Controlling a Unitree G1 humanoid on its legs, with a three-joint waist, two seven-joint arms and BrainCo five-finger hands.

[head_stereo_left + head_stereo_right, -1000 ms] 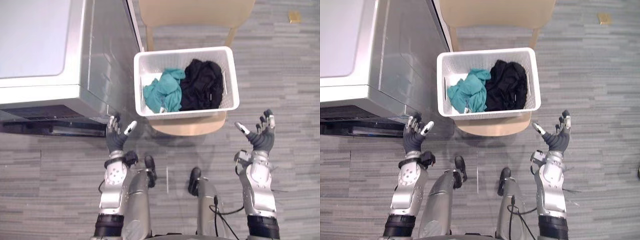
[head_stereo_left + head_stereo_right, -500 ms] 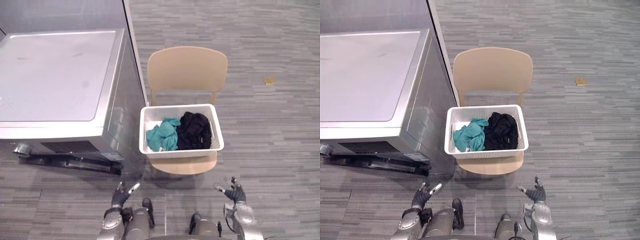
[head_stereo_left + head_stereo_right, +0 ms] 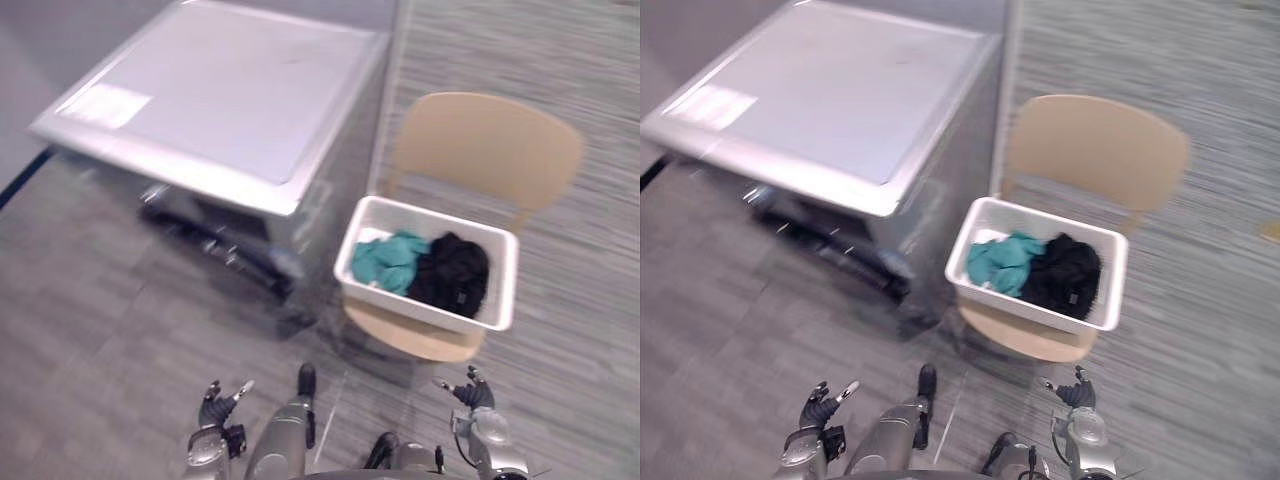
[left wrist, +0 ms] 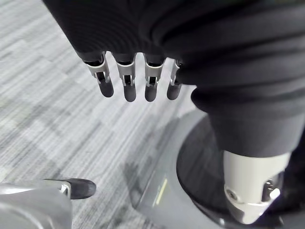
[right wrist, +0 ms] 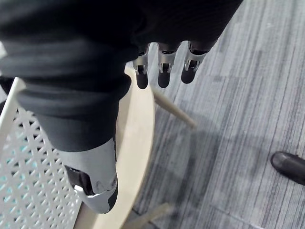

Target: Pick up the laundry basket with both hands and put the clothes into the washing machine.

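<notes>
Furthest left we saw the washing machine (image 3: 220, 95), a boxy silver-grey metal cabinet with a smooth flat top, standing on a floor (image 3: 90, 300) of grey striped carpet. Low in the head view, our left hand (image 3: 215, 405) hung over bare floor, well apart from the machine. In its wrist view the silver, dark-tipped fingers (image 4: 125, 86) ran straight in an even row, spread and holding nothing.

To the right of the machine sat the laundry basket (image 3: 430, 310), a white rectangular plastic tub. Its wall showed as a lattice of small holes in the right wrist view (image 5: 28, 171). It rested on the seat of a pale wooden chair (image 3: 485, 145) with a broad rounded backrest. Inside lay a crumpled teal garment (image 3: 388, 258) on the left, touching a bunched black garment (image 3: 450, 272) on the right.

Our right hand (image 3: 472, 392) hovered near the seat's front edge, below the basket and clear of it. Its fingers (image 5: 162, 71) were also straight and empty.
</notes>
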